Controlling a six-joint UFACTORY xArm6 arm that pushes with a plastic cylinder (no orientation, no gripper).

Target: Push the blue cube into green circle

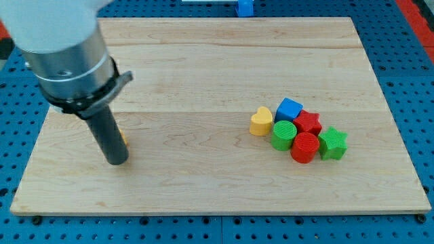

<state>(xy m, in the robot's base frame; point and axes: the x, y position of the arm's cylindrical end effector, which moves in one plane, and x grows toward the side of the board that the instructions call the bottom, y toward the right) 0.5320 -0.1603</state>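
Note:
The blue cube (289, 109) sits at the top of a tight cluster on the right half of the wooden board (203, 68). The green circle (284, 135) lies just below it, touching it. My tip (118, 161) is far off at the view's left, apart from all these blocks. A small orange or yellow block (123, 139) peeks out right behind the rod, mostly hidden.
A yellow heart (261, 122) is left of the cluster. A red star (308, 123), a red cylinder (304, 147) and a green star (332, 144) crowd its right and bottom. A blue object (245, 7) lies off the board at the top.

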